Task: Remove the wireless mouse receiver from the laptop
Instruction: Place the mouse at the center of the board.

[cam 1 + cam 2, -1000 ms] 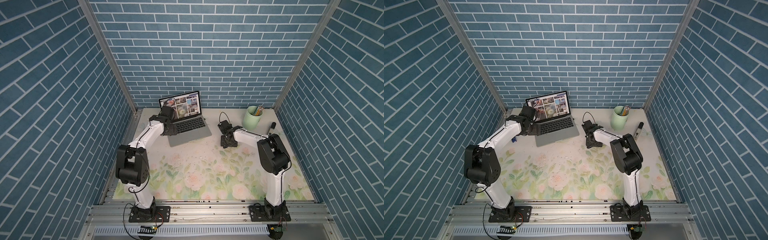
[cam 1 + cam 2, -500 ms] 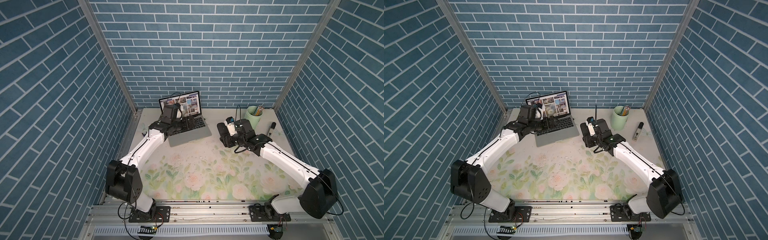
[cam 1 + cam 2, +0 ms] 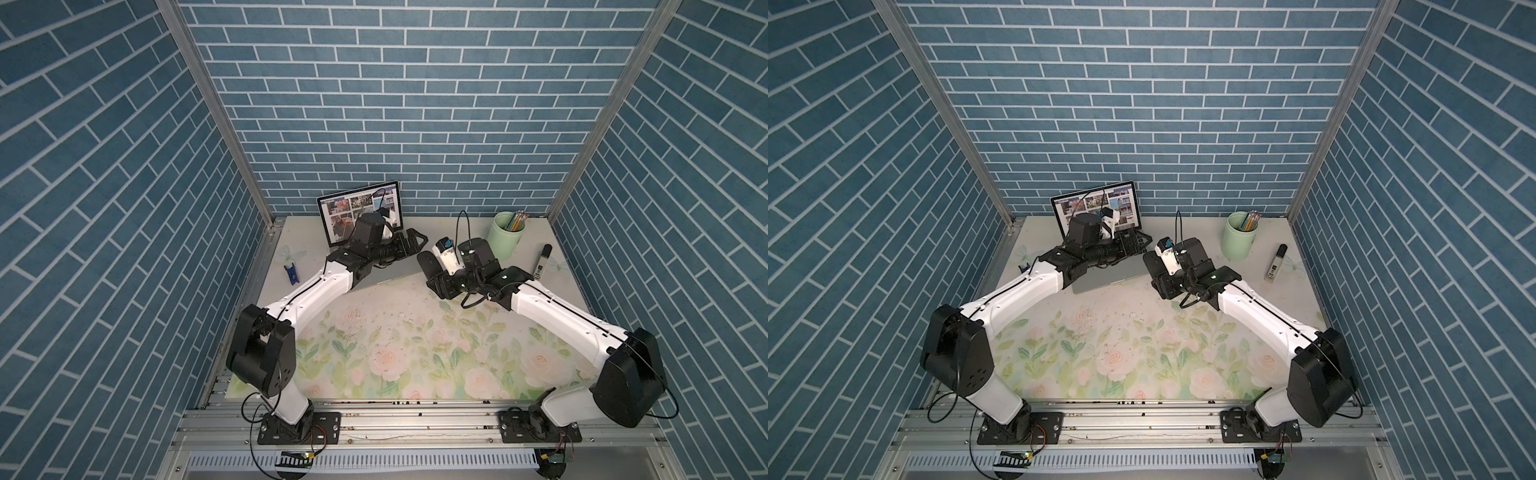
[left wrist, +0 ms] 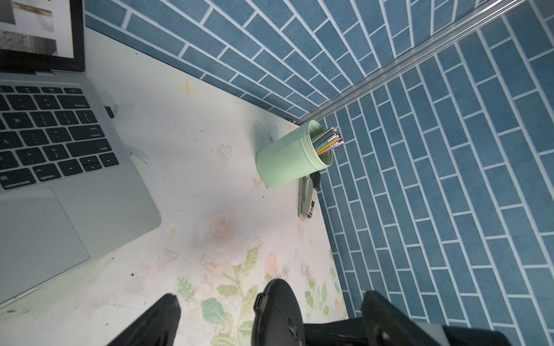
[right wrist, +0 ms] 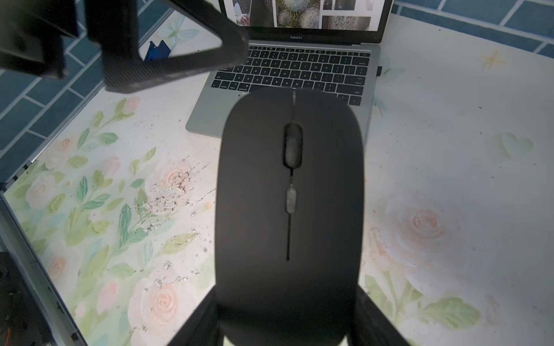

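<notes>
Your left hand [image 3: 414, 244] is wide open, up near the laptop [image 4: 114, 194]. Your right hand [image 5: 286, 326] holds the black mouse [image 5: 289, 194]. The wireless mouse receiver [image 4: 109, 111] sits plugged into the laptop's side, ahead of your right hand, past the mouse. Neither hand touches it.

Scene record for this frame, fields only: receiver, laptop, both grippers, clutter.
target: wireless mouse receiver, plugged into the laptop edge facing the green pencil cup, untouched
laptop state: open, screen lit
left gripper: jaws open, empty, over the laptop
right gripper: jaws closed on the black mouse
clutter: grey stapler, blue clip
</notes>
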### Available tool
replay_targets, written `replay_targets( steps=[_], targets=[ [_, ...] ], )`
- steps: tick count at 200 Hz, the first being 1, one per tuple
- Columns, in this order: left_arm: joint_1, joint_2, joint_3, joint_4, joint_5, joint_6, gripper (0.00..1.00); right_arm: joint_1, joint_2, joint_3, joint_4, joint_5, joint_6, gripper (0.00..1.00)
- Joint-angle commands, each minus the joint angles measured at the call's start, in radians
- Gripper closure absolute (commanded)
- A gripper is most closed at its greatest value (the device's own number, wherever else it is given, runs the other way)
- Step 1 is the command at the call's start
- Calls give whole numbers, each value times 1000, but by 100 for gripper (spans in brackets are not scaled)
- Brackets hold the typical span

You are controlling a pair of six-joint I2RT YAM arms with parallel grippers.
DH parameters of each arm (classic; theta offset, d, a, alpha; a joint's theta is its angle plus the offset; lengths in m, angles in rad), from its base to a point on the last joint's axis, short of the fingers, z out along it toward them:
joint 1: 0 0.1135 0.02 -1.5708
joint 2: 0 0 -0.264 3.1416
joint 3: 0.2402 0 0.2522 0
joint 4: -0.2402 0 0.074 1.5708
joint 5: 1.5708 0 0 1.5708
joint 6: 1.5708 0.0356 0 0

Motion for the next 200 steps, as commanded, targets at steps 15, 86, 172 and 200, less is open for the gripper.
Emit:
replay_targets(
  steps=[15, 86, 172, 200],
  targets=[
    [-38, 39, -17, 13, 13, -42, 0, 7, 20, 58, 56, 9, -24, 44],
    [-45, 39, -19, 21, 33, -60, 16, 13, 54, 86, 81, 8, -16, 44],
    [-46, 85, 8, 23, 42, -54, 44, 23, 44, 87, 80, 3, -12, 44],
    [-45, 100, 35, 3, 36, -35, 48, 27, 44, 88, 71, 0, -13, 44]
  ],
)
